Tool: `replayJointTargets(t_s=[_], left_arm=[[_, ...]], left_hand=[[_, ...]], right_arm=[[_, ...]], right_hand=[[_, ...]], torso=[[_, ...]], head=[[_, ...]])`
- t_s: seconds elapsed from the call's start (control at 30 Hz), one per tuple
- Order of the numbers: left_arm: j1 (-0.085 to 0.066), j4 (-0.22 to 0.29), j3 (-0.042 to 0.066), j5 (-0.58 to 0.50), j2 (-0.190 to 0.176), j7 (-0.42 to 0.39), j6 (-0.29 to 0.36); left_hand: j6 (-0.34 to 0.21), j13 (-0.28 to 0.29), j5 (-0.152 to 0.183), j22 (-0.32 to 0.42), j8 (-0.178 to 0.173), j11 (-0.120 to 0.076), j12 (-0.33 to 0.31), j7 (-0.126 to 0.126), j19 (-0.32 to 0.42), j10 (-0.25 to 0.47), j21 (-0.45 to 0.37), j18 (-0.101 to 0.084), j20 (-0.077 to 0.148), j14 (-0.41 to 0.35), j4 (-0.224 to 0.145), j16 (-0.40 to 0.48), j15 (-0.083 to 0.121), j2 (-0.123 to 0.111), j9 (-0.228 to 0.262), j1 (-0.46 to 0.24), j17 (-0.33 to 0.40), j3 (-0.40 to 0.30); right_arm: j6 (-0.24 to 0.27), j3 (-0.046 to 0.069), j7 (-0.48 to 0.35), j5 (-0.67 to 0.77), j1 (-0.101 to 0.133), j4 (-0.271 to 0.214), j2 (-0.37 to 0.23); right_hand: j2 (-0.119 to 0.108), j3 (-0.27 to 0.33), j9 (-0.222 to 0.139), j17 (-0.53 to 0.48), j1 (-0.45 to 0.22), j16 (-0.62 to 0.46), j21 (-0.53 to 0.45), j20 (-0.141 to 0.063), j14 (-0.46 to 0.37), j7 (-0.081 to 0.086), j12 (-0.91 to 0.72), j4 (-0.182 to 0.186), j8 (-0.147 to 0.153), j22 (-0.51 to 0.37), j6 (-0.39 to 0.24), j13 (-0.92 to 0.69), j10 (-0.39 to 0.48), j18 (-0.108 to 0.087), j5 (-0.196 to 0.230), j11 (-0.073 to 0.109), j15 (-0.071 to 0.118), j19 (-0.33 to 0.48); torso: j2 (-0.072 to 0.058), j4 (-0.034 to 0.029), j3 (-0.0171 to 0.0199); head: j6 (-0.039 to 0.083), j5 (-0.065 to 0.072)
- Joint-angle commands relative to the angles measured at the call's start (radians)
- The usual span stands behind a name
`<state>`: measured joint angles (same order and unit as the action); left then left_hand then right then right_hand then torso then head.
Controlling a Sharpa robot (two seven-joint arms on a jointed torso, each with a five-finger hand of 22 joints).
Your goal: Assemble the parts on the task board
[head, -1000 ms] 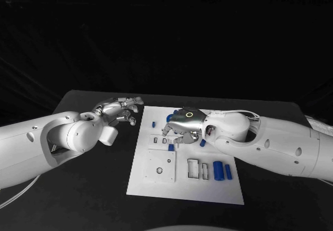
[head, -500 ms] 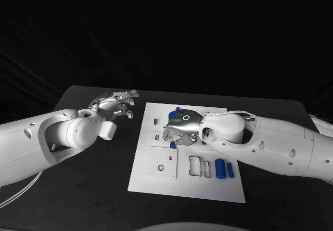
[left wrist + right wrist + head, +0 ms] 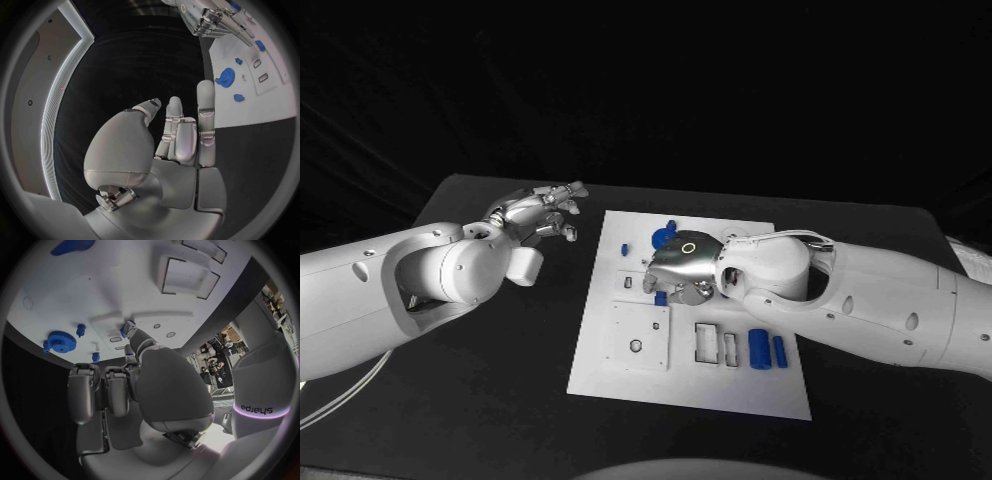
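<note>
The white task board [image 3: 635, 375] lies mid-table. My right hand [image 3: 678, 271] hangs low over its far half, fingers curled, and the thumb tip reaches toward a small blue part [image 3: 124, 329] on the board; the same part [image 3: 661, 298] peeks out under the hand. A blue gear [image 3: 665, 232] and a small blue peg [image 3: 626, 247] sit at the board's far edge. Two blue cylinders [image 3: 764, 351] lie at the near right. My left hand [image 3: 538, 213] floats over the table left of the board, fingers stretched out, holding nothing.
Rectangular slots [image 3: 714, 345] and a raised square plate with a hole [image 3: 635, 340] occupy the board's near half. In the left wrist view the board [image 3: 269, 107], the gear [image 3: 225, 78] and my right hand [image 3: 212, 20] lie beyond the left hand's fingers. Black table surrounds the board.
My left hand has drawn a little away from the board and its fingers are as open as before. The right hand has shifted a little toward the near left, settling slightly lower.
</note>
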<state>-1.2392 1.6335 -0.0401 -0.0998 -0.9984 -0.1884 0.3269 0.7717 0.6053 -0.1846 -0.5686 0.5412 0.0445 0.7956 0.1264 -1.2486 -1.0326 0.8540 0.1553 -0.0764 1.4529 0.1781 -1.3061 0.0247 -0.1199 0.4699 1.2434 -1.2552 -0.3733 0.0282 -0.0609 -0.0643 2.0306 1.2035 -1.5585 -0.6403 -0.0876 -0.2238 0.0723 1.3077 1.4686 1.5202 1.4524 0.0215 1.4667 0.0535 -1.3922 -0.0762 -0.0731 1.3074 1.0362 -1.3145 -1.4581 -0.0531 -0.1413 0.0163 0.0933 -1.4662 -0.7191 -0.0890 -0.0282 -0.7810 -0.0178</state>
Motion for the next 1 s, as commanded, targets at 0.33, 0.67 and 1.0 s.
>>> replayJointTargets(t_s=[0.33, 0.67, 1.0], left_arm=[[0.0, 0.001, 0.001, -0.008, 0.004, -0.003, -0.002], [0.0, 0.001, 0.001, -0.011, 0.004, 0.002, -0.003], [0.0, 0.002, 0.001, -0.01, 0.004, 0.009, -0.003]], left_hand=[[-0.005, -0.003, -0.004, 0.004, 0.001, 0.003, 0.002, 0.004, 0.003, 0.008, -0.007, 0.02, -0.002, -0.009, -0.006, 0.005, 0.001, 0.002, -0.003, 0.013, 0.002, 0.0], [-0.005, -0.003, -0.004, 0.004, 0.001, 0.003, 0.002, 0.004, 0.003, 0.008, -0.007, 0.02, -0.002, -0.009, -0.006, 0.005, 0.001, 0.002, -0.003, 0.013, 0.002, 0.0], [-0.005, -0.005, -0.004, 0.008, 0.001, 0.003, 0.002, 0.004, 0.003, 0.009, -0.011, 0.021, -0.002, -0.009, -0.008, 0.006, 0.001, 0.003, -0.005, 0.016, 0.003, 0.0]], right_arm=[[-0.038, -0.008, -0.005, 0.029, -0.015, 0.016, 0.016], [-0.027, -0.009, 0.004, 0.051, -0.022, 0.028, 0.023], [-0.03, -0.01, -0.001, 0.054, -0.023, 0.031, 0.027]], right_hand=[[0.001, -0.013, 0.003, 0.196, -0.011, 0.007, 0.003, -0.007, 0.09, 0.002, -0.013, -0.01, -0.009, 0.042, 0.02, -0.142, -0.033, 0.005, 0.007, 0.015, 0.005, -0.009], [0.005, -0.021, 0.006, 0.198, -0.016, 0.008, 0.003, -0.007, 0.09, 0.003, -0.018, -0.015, -0.012, 0.044, 0.03, -0.145, -0.035, 0.006, 0.006, 0.013, 0.005, -0.01], [0.011, -0.043, 0.014, 0.199, -0.027, 0.009, 0.004, -0.005, 0.09, 0.005, -0.022, -0.029, -0.022, 0.046, 0.064, -0.149, -0.037, 0.006, 0.009, 0.008, 0.002, -0.011]], torso=[[-0.001, -0.0014, -0.0009], [0.0, -0.0005, -0.0012], [0.0, 0.0003, -0.0014]], head=[[-0.004, -0.004], [-0.007, -0.006], [-0.008, -0.006]])
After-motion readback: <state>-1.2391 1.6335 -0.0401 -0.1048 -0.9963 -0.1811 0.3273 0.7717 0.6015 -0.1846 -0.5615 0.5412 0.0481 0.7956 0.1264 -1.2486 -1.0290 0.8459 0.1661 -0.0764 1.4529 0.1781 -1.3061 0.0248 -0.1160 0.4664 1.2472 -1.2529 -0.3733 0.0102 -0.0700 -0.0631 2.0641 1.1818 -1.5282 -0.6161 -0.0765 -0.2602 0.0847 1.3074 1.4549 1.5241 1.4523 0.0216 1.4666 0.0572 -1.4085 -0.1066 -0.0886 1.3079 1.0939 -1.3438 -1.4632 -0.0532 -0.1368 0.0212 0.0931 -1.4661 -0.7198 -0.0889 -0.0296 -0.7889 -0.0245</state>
